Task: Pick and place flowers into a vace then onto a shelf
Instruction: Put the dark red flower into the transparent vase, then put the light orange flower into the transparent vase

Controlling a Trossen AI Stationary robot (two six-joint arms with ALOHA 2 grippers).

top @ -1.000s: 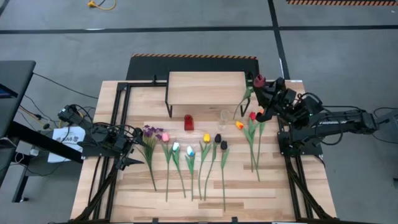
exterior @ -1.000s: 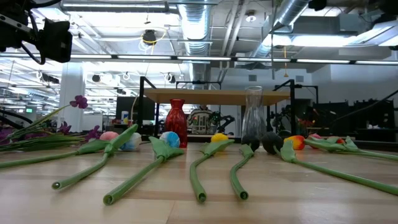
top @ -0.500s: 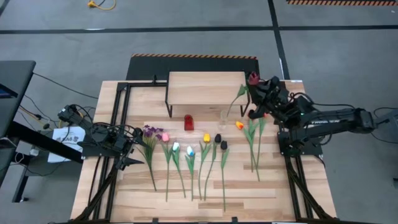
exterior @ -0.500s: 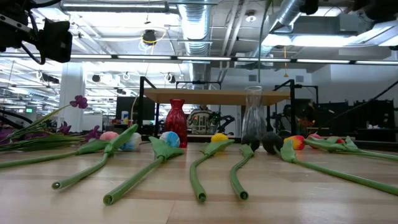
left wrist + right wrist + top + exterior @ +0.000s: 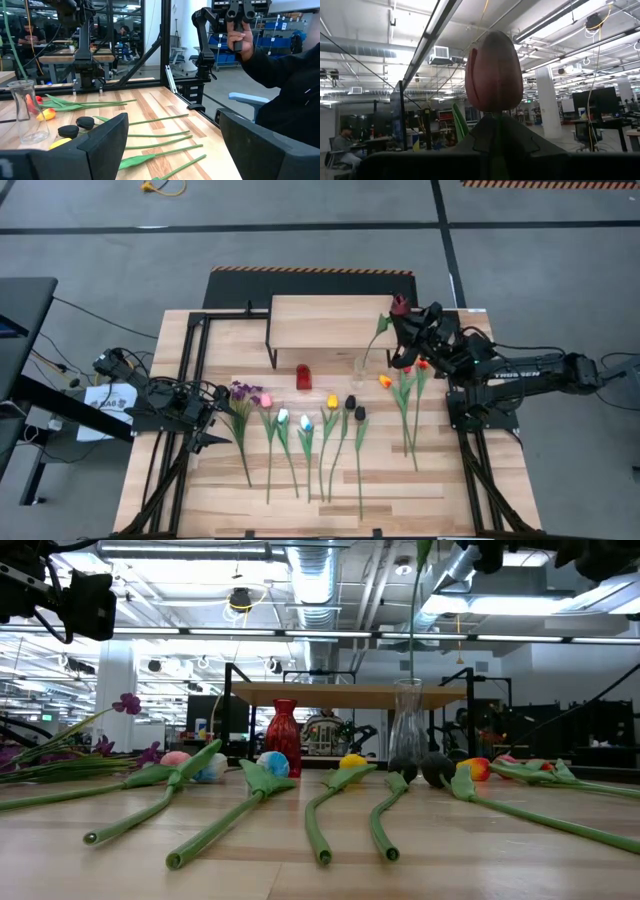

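Pale plank worktop (image 5: 440, 490) in an open workshop hall, grey floor. Right pincer (image 5: 408, 338) at two o'clock, clamped on maroon tulip (image 5: 493, 72). Left pincer (image 5: 222, 418) at nine o'clock, gaping, holding nothing. Arm lettering illegible.

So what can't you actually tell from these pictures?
- Whether the stem of the red tulip has reached the clear vase: the low view cuts the bloom off at its top edge, and the high view is too small.
- Purple sprigs: cut off at the low view's left edge.
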